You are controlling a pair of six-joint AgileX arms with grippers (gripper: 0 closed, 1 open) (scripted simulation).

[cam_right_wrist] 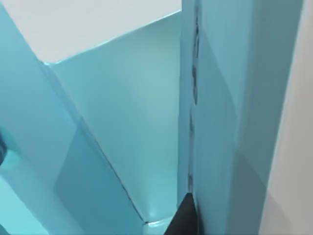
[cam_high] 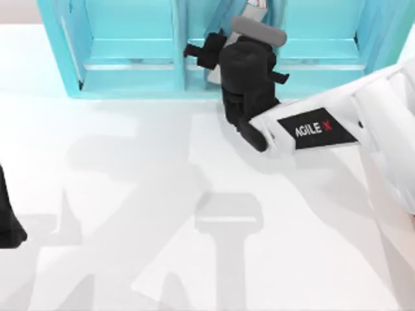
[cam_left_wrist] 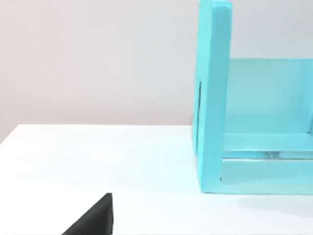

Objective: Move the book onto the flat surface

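The book (cam_high: 257, 4) stands tilted in the middle compartment of the light-blue shelf, showing pale page edges and a red trim at the top view's upper edge. In the right wrist view its teal cover (cam_right_wrist: 220, 122) rises upright very close to the camera, a pale edge along one side. My right gripper (cam_high: 209, 49) reaches into that compartment from the right, its black wrist hiding most of the book. A dark tip of it (cam_right_wrist: 185, 220) lies against the book's cover. The flat surface, a white tabletop (cam_high: 130, 194), spreads in front of the shelf. My left gripper (cam_high: 8, 223) is parked at the left edge.
The light-blue shelf unit (cam_high: 130, 65) runs along the table's back, with upright dividers between compartments. Its end wall (cam_left_wrist: 212, 98) stands to the side in the left wrist view, on the white tabletop (cam_left_wrist: 98, 156). My right arm crosses the table's right side.
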